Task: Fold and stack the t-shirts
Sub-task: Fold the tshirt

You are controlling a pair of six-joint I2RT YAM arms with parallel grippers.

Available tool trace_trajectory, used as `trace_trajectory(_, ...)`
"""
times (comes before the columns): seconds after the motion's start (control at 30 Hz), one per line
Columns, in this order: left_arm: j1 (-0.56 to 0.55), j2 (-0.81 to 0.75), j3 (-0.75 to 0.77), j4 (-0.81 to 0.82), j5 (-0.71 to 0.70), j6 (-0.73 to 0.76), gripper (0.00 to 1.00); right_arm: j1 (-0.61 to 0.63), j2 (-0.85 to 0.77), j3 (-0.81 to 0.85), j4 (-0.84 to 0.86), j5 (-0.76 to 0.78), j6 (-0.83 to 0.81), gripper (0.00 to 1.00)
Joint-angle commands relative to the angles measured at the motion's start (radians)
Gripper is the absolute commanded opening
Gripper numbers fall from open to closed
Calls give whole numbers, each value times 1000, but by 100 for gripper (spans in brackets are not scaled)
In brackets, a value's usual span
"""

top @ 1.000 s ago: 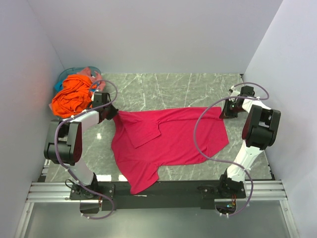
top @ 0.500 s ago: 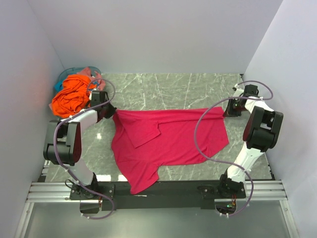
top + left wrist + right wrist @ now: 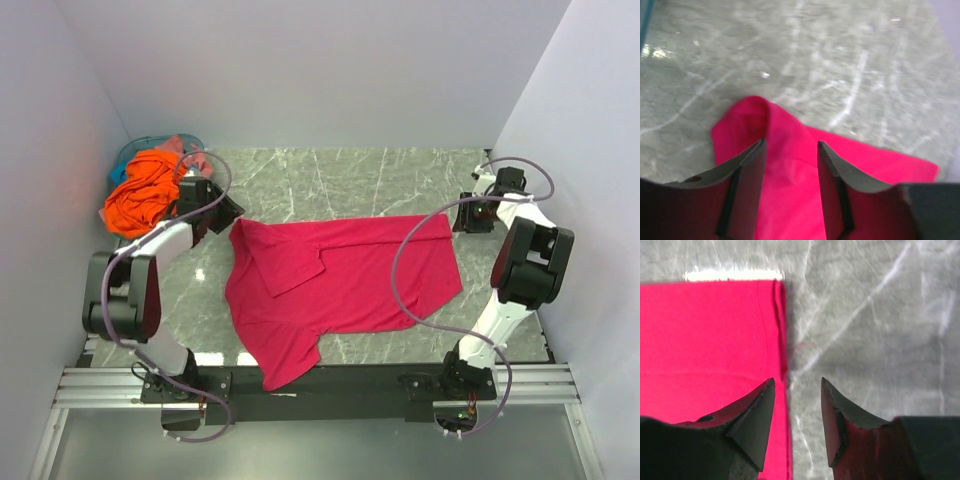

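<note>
Item: crimson-pink t-shirt (image 3: 335,285). It lay spread and slightly rumpled at the centre of the marble table (image 3: 350,180), its lower end reaching the near edge at 7 o'clock.

Item: orange t-shirt (image 3: 145,195). It was heaped at 10 o'clock on the teal basket (image 3: 133,152), with the salmon-pink t-shirt (image 3: 186,146) just behind.

Item: left gripper (image 3: 790,145). It was at the crimson shirt's 10 o'clock corner, jaws partway apart, gripping nothing.

Item: right gripper (image 3: 797,382). It was at the 2 o'clock corner, jaws partway apart over the hem, gripping nothing.

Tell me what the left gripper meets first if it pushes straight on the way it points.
Likely the humped corner of the crimson t-shirt, just past the open left gripper; beyond it only marble table. Depth is unclear.
</note>
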Motion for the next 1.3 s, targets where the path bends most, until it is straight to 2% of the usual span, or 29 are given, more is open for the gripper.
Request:
trace_trajectory(0.0,3,-153,-25,59,57,17,52,-8,-139,-47,26,54,-75,50)
trace_trajectory(0.07,3,-209,-40,41,58,28,56,-8,-183,-76,-3,25,-154,51)
trace_trajectory(0.2,5,-420,-60,-51,-1,103,69,-7,-307,-157,-144,-224,-406,52)
trace_trajectory(0.23,5,-459,-62,-73,-52,113,81,-7,-320,-165,-190,-274,-534,52)
trace_trajectory(0.3,20,-561,-74,-140,-96,107,94,-7,-341,-174,-345,-355,-683,52)
trace_trajectory(0.33,26,-591,-83,-159,-98,94,99,-7,-348,-180,-412,-442,-899,52)
trace_trajectory(0.37,41,-617,-103,-179,-126,65,99,-7,-348,-191,-571,-478,-1020,53)
trace_trajectory(0.4,48,-654,-114,-223,-120,48,100,-4,-348,-197,-647,-507,-1137,54)
trace_trajectory(0.43,52,-666,-125,-245,-109,34,99,-4,-346,-205,-783,-538,-1360,59)
trace_trajectory(0.53,54,-675,-169,-347,-25,-26,99,22,-335,-231,-910,-541,-1631,61)
trace_trajectory(0.6,54,-671,-206,-381,39,-34,97,47,-328,-245,-922,-512,-1667,61)
trace_trajectory(0.67,54,-677,-230,-401,76,-34,97,110,-329,-257,-858,-457,-1637,60)
trace_trajectory(0.8,54,-730,-310,-342,169,-20,95,206,-349,-306,-697,-353,-1549,59)
trace_trajectory(1.03,54,-729,-388,-283,302,-77,97,230,-283,-286,-682,-238,-1596,57)
trace_trajectory(1.27,54,-709,-427,-259,339,-81,96,259,-273,-323,-580,-181,-1593,57)
